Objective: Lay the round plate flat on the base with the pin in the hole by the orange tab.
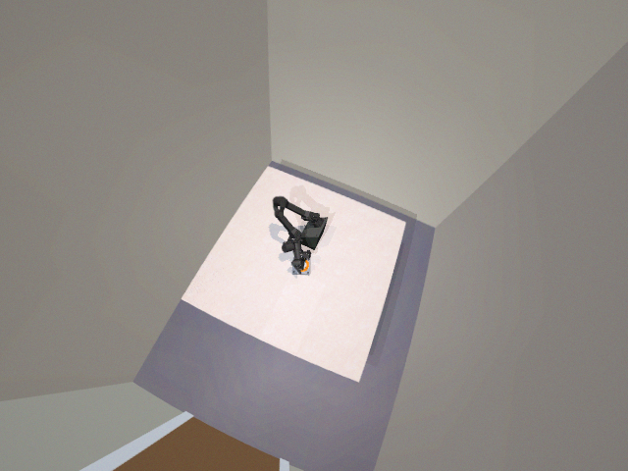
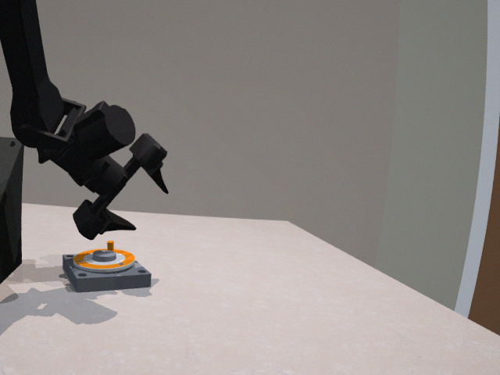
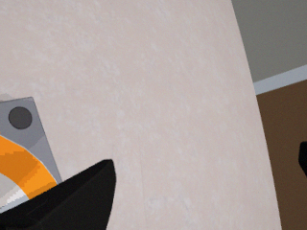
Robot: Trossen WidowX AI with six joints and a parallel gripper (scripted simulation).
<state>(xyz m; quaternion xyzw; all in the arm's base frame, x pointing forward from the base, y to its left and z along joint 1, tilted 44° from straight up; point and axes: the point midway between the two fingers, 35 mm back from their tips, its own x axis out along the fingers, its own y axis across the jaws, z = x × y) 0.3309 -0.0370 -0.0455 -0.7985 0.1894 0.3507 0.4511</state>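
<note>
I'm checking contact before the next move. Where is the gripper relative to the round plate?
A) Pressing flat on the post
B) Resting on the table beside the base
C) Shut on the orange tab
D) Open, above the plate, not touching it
D: in the exterior view the gripper stands wide open, with a clear gap above the round plate and orange tab.

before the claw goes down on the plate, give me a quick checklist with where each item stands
1. Black claw open: ok, fingers wide apart.
2. Claw empty: ok, nothing between the fingers.
3. Claw off the round orange-ringed plate: ok, it hangs above, apart.
4. Small orange tab located: ok, upright at the plate's far edge.
5. Hole over the pin: cannot tell, neither shows.
6. Plate flat on the grey square base: cannot tell, any tilt is too slight to read.
</note>
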